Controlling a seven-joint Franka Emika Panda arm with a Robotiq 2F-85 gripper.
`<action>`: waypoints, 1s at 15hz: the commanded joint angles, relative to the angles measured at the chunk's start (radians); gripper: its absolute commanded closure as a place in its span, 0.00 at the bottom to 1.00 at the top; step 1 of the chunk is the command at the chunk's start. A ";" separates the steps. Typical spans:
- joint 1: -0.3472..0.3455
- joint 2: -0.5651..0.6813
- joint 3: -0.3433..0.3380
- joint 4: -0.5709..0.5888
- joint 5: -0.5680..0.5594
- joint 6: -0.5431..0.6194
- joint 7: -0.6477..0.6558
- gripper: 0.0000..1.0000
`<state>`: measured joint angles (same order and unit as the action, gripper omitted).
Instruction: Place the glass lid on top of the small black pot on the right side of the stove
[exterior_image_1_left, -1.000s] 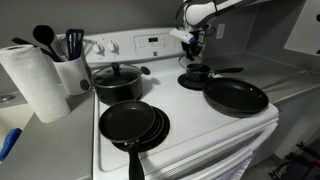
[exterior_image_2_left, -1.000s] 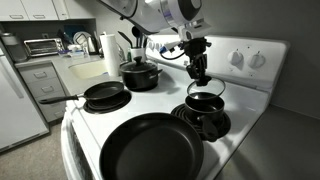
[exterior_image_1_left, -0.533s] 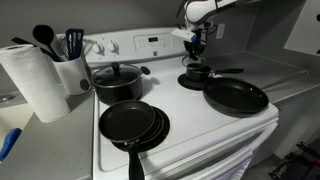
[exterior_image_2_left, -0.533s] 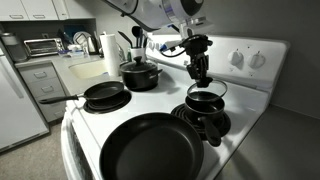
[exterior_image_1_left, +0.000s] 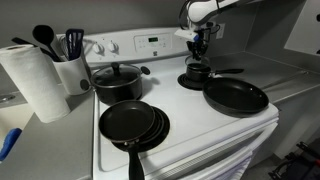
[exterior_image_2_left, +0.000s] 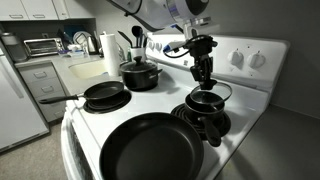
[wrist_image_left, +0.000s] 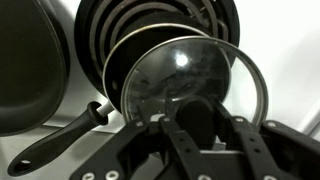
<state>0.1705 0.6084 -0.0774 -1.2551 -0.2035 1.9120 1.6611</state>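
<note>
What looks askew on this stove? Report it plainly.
The glass lid, gripped by its knob in the gripper, is off-centre over the small black pot: in the wrist view the pot's rim shows past the lid's edge on one side. Nothing looks spilled or damaged.

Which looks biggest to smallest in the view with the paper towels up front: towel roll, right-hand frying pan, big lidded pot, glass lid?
1. Towel roll, though it sits nearest the camera.
2. Frying pan and big lidded pot, too alike to rank.
3. Glass lid, clearly smallest, farther back.
</note>
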 joint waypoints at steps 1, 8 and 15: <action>-0.007 -0.051 0.001 -0.073 0.025 -0.010 0.003 0.85; -0.013 -0.059 0.015 -0.106 0.085 -0.020 -0.009 0.85; -0.027 -0.080 0.026 -0.117 0.160 -0.083 -0.033 0.85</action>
<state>0.1659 0.5771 -0.0737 -1.3180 -0.0823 1.8620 1.6541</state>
